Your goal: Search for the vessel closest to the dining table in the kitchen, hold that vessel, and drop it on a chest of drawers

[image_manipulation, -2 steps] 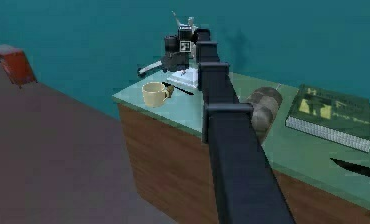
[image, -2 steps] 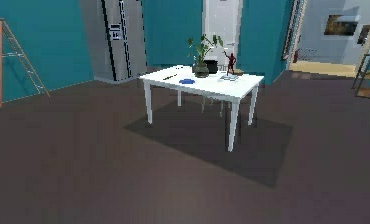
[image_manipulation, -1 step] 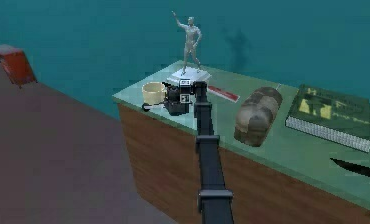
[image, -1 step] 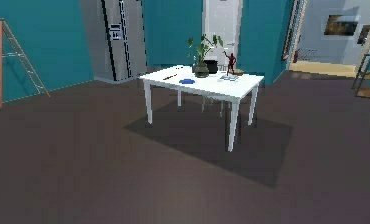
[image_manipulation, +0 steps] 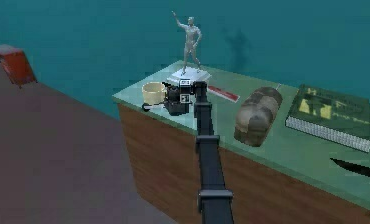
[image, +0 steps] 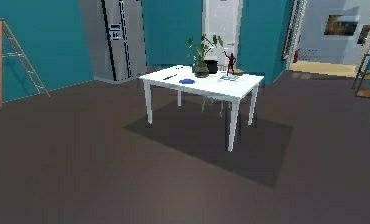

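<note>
Where the pincer (image_manipulation: 167, 102) reaches, a cream vessel (image_manipulation: 152, 93) sits near a statue (image_manipulation: 189, 45).

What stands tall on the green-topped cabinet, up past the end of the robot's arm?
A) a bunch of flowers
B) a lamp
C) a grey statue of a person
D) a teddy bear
C: a grey statue of a person with one arm raised stands on a pale base at the far side of the green-topped cabinet.

The green-topped cabinet (image_manipulation: 283, 148) carries a cream bowl (image_manipulation: 153, 94) just left of the fingers (image_manipulation: 169, 100), a statue (image_manipulation: 189, 45) behind them, and a loaf (image_manipulation: 257, 113) and book (image_manipulation: 330, 110) to their right.
</note>
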